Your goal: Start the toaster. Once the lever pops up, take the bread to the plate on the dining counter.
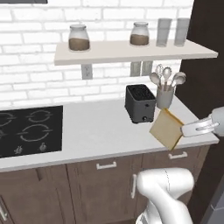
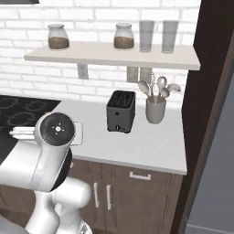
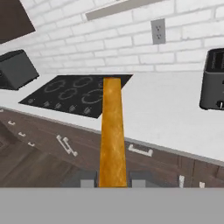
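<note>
I've got the hand clamped on the bread, gripping one edge so the slice hangs tilted in the air, clear of the toaster and out past the front of it, over the counter edge. That suits carrying it away; the toaster's slots look empty, though the view is coarse. The counter is pale and plain, with a cooktop well to the toaster's left, a utensil crock just beside it, and white brick behind.

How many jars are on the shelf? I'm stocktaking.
2: one jar near the shelf's left end, another jar right of centre, beside two empty glasses.
</note>
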Available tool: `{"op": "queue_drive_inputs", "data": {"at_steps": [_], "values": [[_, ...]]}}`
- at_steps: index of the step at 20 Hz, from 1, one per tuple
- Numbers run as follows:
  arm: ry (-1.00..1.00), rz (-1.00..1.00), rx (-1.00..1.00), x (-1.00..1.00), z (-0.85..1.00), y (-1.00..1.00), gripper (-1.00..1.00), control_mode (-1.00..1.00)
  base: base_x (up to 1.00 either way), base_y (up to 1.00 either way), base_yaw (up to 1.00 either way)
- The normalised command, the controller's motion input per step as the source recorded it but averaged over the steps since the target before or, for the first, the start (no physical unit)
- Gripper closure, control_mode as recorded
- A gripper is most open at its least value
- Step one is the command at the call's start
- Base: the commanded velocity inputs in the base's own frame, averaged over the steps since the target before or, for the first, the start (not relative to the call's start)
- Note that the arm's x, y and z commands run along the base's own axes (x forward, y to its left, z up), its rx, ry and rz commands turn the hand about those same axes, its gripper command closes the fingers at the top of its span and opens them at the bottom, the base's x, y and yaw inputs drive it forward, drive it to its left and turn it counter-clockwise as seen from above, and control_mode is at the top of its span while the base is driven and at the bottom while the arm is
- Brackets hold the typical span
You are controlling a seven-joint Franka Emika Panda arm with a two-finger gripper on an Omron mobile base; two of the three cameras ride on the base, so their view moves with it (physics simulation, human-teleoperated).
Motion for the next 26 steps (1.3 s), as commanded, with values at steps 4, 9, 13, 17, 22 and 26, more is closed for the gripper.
{"op": "queue_drive_inputs", "data": {"at_steps": [4, 9, 13, 17, 22, 26], "values": [[0.00, 0.00, 0.00, 0.00, 0.00, 0.00, 1.00, 1.00, 0.05, 0.55, 0.37], [0.00, 0.00, 0.00, 0.00, 0.00, 0.00, 1.00, 1.00, 0.12, 0.44, 0.83], [0.00, 0.00, 0.00, 0.00, 0.00, 0.00, 1.00, 1.00, 0.00, 0.38, 0.96], [0.00, 0.00, 0.00, 0.00, 0.00, 0.00, 1.00, 1.00, 0.00, 0.33, 1.00], [0.00, 0.00, 0.00, 0.00, 0.00, 0.00, 1.00, 1.00, 0.00, 0.21, 1.00], [0.00, 0.00, 0.00, 0.00, 0.00, 0.00, 1.00, 1.00, 0.01, 0.08, 1.00]]}}
